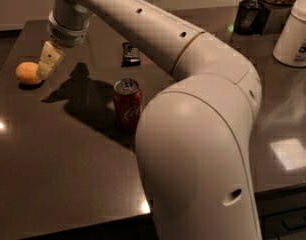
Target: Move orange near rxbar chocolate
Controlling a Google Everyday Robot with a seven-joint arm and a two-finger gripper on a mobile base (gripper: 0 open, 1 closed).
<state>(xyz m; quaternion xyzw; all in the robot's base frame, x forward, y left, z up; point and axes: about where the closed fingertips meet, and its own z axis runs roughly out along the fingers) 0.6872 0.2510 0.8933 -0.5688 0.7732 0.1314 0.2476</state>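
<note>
Camera view shows us the end effector (49, 63) hanging just beside the orange (27, 72), which sits near the table's (68, 184) far left edge, with the end effector immediately picture-right of it and slightly higher. We cannot tell whether the end effector is apart or together. The orange looks small, round and matte yellow-orange, with no marked long axis. The rxbar chocolate (130, 54) lies well apart, rightward.
</note>
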